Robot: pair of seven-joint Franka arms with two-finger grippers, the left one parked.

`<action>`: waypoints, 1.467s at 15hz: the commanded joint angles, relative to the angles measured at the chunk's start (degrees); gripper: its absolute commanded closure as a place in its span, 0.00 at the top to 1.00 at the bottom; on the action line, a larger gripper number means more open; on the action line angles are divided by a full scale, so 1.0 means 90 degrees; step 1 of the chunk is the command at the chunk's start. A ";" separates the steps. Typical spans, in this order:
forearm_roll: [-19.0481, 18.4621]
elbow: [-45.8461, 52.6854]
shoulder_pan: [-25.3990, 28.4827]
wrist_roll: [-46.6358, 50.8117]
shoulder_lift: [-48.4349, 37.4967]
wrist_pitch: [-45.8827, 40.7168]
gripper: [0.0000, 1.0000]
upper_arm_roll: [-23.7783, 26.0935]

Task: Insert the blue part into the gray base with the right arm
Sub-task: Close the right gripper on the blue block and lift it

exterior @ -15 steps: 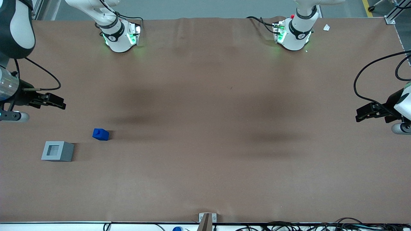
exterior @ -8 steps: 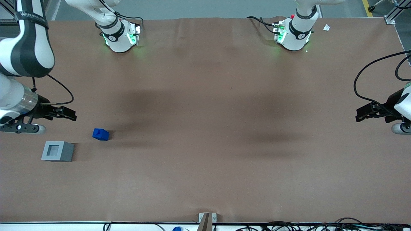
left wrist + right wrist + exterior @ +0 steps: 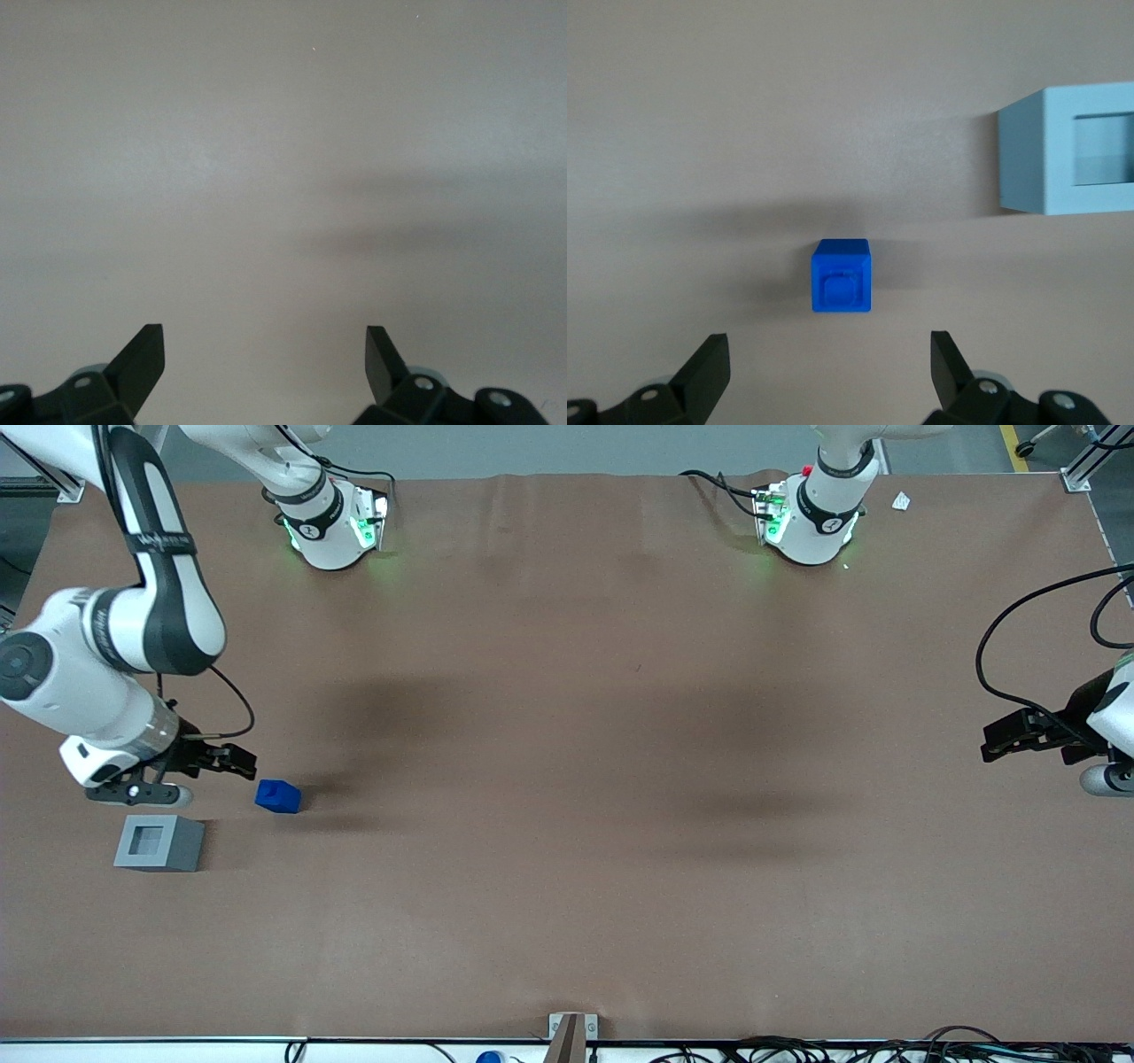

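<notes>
Checking front view first: my right arm's black two-finger gripper hangs just beside small bright-blue plastic block, block slightly nearer front camera, not touching. Light-gray square base with recessed top sits near, nearer camera again, toward working arm's end.

Right wrist view: fingers spread wide, nothing held. Blue block centred ahead of gap, squared to jaws, knob up. Gray base off to side, apart. I judge short advance and descent needed.
</notes>
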 commanded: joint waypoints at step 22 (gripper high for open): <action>0.0035 0.0364 -0.0095 -0.0061 0.1009 0.0197 0.05 0.0042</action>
